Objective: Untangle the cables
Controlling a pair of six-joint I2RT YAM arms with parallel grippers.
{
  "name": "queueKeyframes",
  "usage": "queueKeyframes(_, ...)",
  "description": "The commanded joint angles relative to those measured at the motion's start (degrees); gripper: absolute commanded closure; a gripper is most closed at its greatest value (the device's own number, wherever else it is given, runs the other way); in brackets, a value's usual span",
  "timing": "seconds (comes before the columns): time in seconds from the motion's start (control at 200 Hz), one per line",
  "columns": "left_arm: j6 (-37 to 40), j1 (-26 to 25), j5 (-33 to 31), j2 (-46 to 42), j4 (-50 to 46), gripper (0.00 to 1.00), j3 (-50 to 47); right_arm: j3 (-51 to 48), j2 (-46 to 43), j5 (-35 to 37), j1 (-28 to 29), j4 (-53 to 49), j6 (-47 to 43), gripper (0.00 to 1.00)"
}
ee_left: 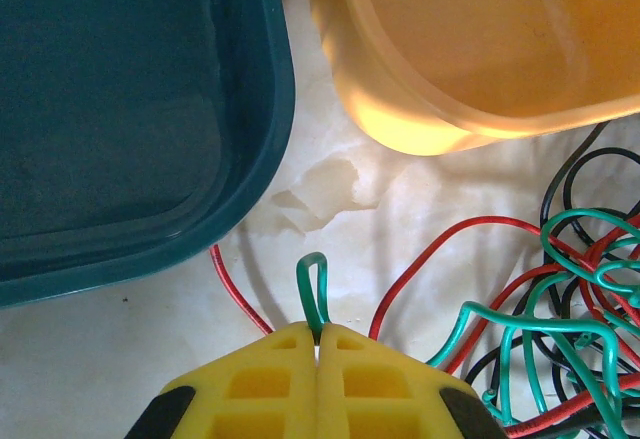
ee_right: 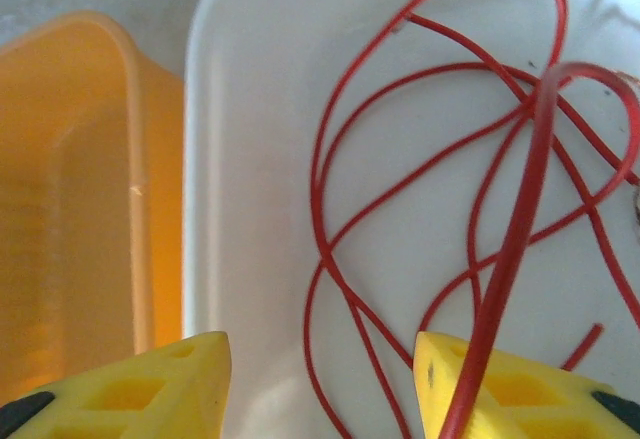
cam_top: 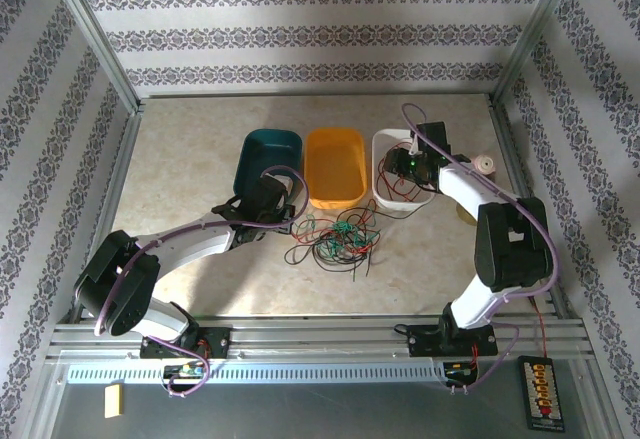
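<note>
A tangle of red, green and black cables (cam_top: 335,242) lies on the table in front of the orange bin (cam_top: 335,164). My left gripper (ee_left: 320,334) is at the tangle's left edge, shut on a small loop of green cable (ee_left: 311,284) that sticks out past its fingertips. More green, red and black strands (ee_left: 560,319) spread to its right. My right gripper (ee_right: 322,349) hangs open over the white bin (ee_right: 250,159), where a loose red cable (ee_right: 420,139) lies coiled. One red strand (ee_right: 510,259) drapes across its right finger.
A teal bin (cam_top: 268,154) stands left of the orange one, with the white bin (cam_top: 380,149) to the right. A small reel (cam_top: 486,165) sits near the right wall. A black device (cam_top: 541,392) lies off the table's front right corner.
</note>
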Motion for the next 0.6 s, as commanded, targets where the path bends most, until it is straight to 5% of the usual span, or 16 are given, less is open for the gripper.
queueKeyframes(0.0, -0.1, 0.1, 0.5, -0.2, -0.3, 1.0, 1.0, 1.1, -1.8, 1.3, 1.7, -2.8, -1.3, 0.47)
queueKeyframes(0.235, 0.4, 0.1, 0.5, -0.2, -0.3, 1.0, 1.2, -4.7, -12.9, 17.6, 1.2, -12.5, 3.6, 0.45)
queueKeyframes(0.425, 0.7, 0.1, 1.0, 0.4, 0.5, 1.0, 1.4, -11.4, -23.0, 18.7, 0.8, -15.2, 5.6, 0.44)
queueKeyframes(0.595, 1.0, 0.1, 1.5, 0.9, 1.0, 1.0, 1.6, -16.7, -31.3, 12.5, 5.3, -11.9, 5.4, 0.44)
